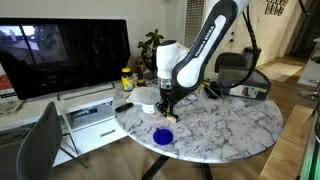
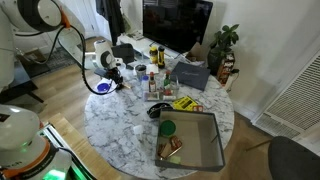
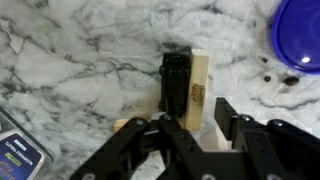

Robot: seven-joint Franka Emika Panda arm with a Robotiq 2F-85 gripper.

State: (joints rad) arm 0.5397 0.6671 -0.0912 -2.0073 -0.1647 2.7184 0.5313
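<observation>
In the wrist view a pale wooden block [image 3: 200,85] lies on the marble table with a black piece [image 3: 177,80] lying against its left side. My gripper [image 3: 200,125] is open just above it. The left finger overlaps the block's near left edge. The right finger stands apart from the block's right side. In both exterior views the gripper [image 1: 166,101] [image 2: 112,72] points down, close to the tabletop, near a blue dish [image 1: 162,135] [image 2: 100,88]. The dish also shows at the top right of the wrist view [image 3: 300,35].
The round marble table [image 1: 235,125] carries a grey tray [image 2: 195,140], a green lid [image 2: 168,127], a yellow packet [image 2: 183,103], several bottles [image 2: 155,75] and a white bowl [image 1: 148,97]. A pack of chewable tablets lies at the wrist view's lower left [image 3: 20,155]. A monitor [image 1: 65,55] and a chair [image 1: 40,150] stand beside the table.
</observation>
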